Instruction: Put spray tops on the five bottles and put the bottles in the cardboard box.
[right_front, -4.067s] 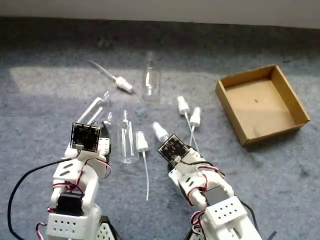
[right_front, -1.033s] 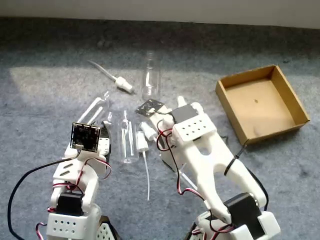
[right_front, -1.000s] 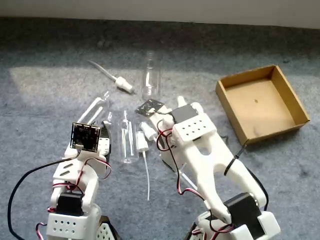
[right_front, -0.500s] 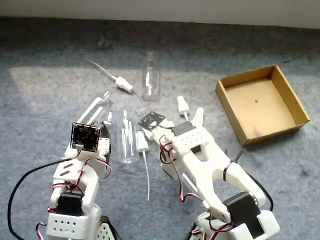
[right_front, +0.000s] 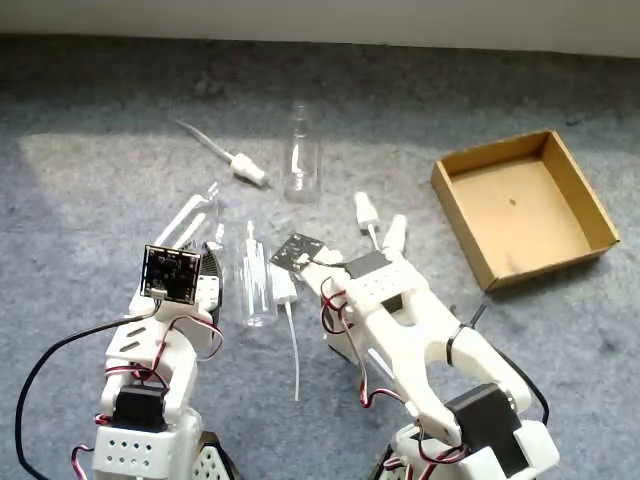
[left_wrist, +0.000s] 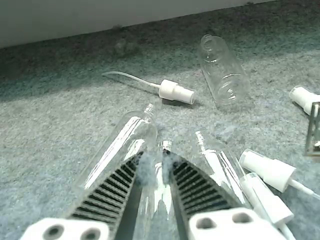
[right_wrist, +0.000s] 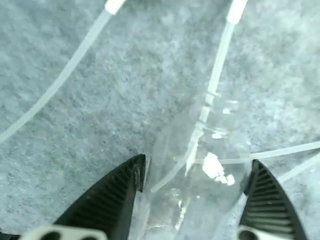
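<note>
Looking down from the high view, the cardboard box (right_front: 530, 220) at the right sits empty. A loose spray top (right_front: 367, 210) and an uncapped bottle (right_front: 300, 155) lie on the carpet (right_front: 100, 180), so I'd say all five remain to do.

In the left wrist view, the left gripper (left_wrist: 156, 157) is shut, with a slim clear bottle (left_wrist: 159, 197) lying just beyond it.

In the right wrist view, the right gripper (right_wrist: 197, 162) gapes wide around a second bare bottle (right_wrist: 200, 200), not pinching it.
</note>
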